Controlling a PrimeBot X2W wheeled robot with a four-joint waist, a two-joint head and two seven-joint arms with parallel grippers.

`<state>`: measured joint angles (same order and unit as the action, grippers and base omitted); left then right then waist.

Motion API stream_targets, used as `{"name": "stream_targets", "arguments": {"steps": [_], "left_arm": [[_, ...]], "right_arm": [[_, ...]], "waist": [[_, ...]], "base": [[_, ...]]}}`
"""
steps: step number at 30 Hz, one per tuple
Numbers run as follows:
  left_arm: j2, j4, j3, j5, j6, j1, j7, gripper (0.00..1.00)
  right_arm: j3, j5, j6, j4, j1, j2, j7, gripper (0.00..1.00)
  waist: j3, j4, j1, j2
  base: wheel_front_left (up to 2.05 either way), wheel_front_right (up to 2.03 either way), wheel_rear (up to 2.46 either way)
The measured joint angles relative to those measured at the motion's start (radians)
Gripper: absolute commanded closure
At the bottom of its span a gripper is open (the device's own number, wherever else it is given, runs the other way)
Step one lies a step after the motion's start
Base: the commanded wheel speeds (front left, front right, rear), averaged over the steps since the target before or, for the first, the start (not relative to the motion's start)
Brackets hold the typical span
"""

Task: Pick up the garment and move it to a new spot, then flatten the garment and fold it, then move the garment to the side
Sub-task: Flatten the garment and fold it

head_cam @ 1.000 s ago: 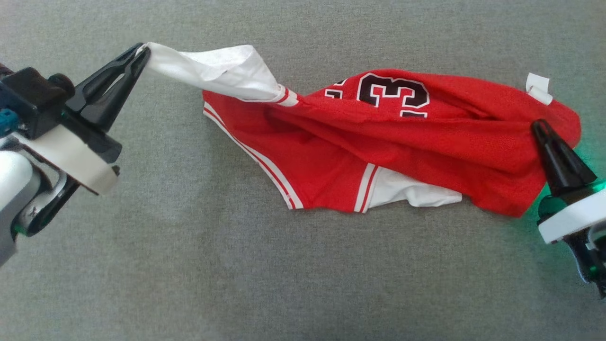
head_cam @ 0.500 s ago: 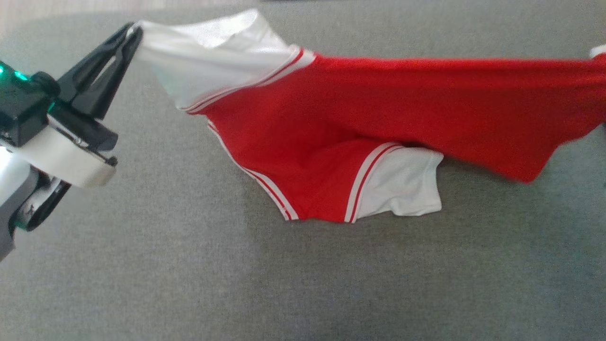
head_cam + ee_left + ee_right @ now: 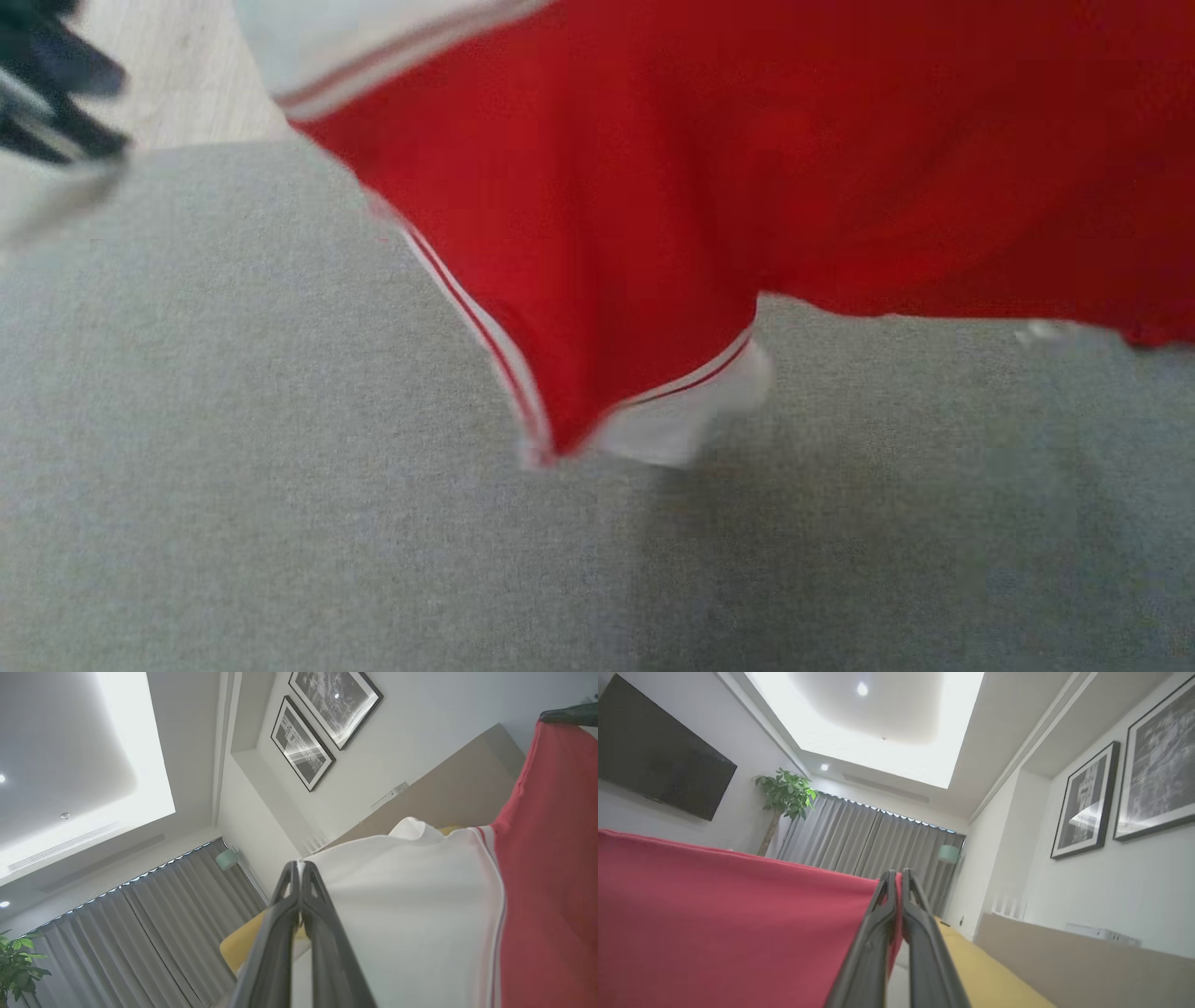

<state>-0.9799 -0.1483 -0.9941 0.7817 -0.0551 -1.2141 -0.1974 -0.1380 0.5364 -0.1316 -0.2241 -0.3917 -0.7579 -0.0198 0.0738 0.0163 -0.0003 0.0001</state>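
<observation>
Head view: garment [image 3: 653, 187] hangs stretched over grey bench [image 3: 233, 523], low corner nearly touching; left wrist view: left claw [image 3: 299, 868] clamped tight on its white sleeve [image 3: 402, 900]; right wrist view: right claw [image 3: 896, 877] clamped on its red side, thin tip-grips may slip if stretched harder.

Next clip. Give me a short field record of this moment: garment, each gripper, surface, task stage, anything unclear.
garment: red jersey with white sleeves and striped trim, lifted and stretched between both grippers
left gripper: shut on the edge of a white sleeve
right gripper: shut on a red edge of the garment
surface: grey fabric surface below the hanging cloth
task stage: picked up; not yet flattened or folded
unclear: head view is blurred; cannot tell whether the lowest corner touches the surface
</observation>
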Motion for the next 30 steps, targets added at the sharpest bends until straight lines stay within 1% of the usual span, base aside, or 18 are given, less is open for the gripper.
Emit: {"name": "stream_targets", "arguments": {"steps": [4, 8, 11, 14, 16, 18, 20, 23, 26, 28, 30], "left_arm": [[0.014, 0.044, 0.033, 0.041, 0.045, -0.094, 0.034, 1.00], [0.057, 0.154, 0.041, 0.056, 0.088, -0.165, 0.084, 1.00], [0.106, 0.267, 0.022, 0.050, 0.115, -0.195, 0.105, 1.00], [0.160, 0.373, 0.007, 0.026, 0.127, -0.221, 0.114, 1.00], [0.194, 0.434, -0.004, 0.000, 0.136, -0.254, 0.108, 1.00], [0.229, 0.495, -0.004, -0.042, 0.130, -0.304, 0.081, 1.00], [0.264, 0.549, 0.001, -0.091, 0.105, -0.366, 0.034, 1.00], [0.312, 0.608, 0.035, -0.153, 0.054, -0.458, -0.027, 1.00], [0.351, 0.634, 0.068, -0.198, 0.015, -0.511, -0.057, 1.00], [0.370, 0.633, 0.085, -0.204, 0.016, -0.506, -0.061, 1.00], [0.374, 0.616, 0.094, -0.212, 0.032, -0.479, -0.061, 1.00]], "right_arm": [[0.049, 0.004, 0.000, 0.055, -0.148, -0.038, 0.022, 1.00], [0.161, 0.008, 0.000, 0.146, -0.298, -0.037, 0.021, 1.00], [0.242, 0.007, 0.000, 0.219, -0.403, -0.020, 0.021, 1.00], [0.314, -0.003, 0.000, 0.305, -0.507, 0.009, 0.020, 1.00], [0.344, -0.019, 0.000, 0.360, -0.579, 0.028, 0.008, 1.00], [0.370, -0.043, 0.000, 0.413, -0.657, 0.040, -0.015, 1.00], [0.378, -0.071, 0.000, 0.469, -0.737, 0.058, -0.048, 1.00], [0.379, -0.114, 0.000, 0.524, -0.848, 0.076, -0.105, 1.00], [0.376, -0.168, 0.000, 0.569, -0.932, 0.082, -0.174, 1.00], [0.374, -0.197, 0.000, 0.596, -0.953, 0.082, -0.200, 1.00], [0.374, -0.211, 0.000, 0.625, -0.949, 0.083, -0.211, 1.00]], "waist": [[0.006, -0.003, 0.0001, 0.0000], [0.039, 0.001, 0.0003, 0.0000], [0.079, 0.007, 0.0004, 0.0000], [0.130, 0.016, 0.0005, 0.0000], [0.169, 0.022, 0.0006, -0.0001], [0.213, 0.029, 0.0006, -0.0001], [0.258, 0.036, 0.0007, -0.0001], [0.325, 0.048, 0.0007, -0.0001], [0.383, 0.062, 0.0009, -0.0001], [0.411, 0.074, 0.0008, -0.0001], [0.431, 0.087, 0.0007, -0.0001]], "base": [[0.00, 0.00, 0.00], [0.00, 0.00, 0.00], [0.00, 0.00, 0.00], [0.00, 0.00, 0.00], [0.00, 0.00, 0.00], [0.00, 0.00, 0.00], [0.00, 0.00, 0.00], [0.00, 0.00, 0.00], [0.00, 0.00, 0.00], [0.00, 0.00, 0.00], [0.00, 0.00, 0.00]]}}
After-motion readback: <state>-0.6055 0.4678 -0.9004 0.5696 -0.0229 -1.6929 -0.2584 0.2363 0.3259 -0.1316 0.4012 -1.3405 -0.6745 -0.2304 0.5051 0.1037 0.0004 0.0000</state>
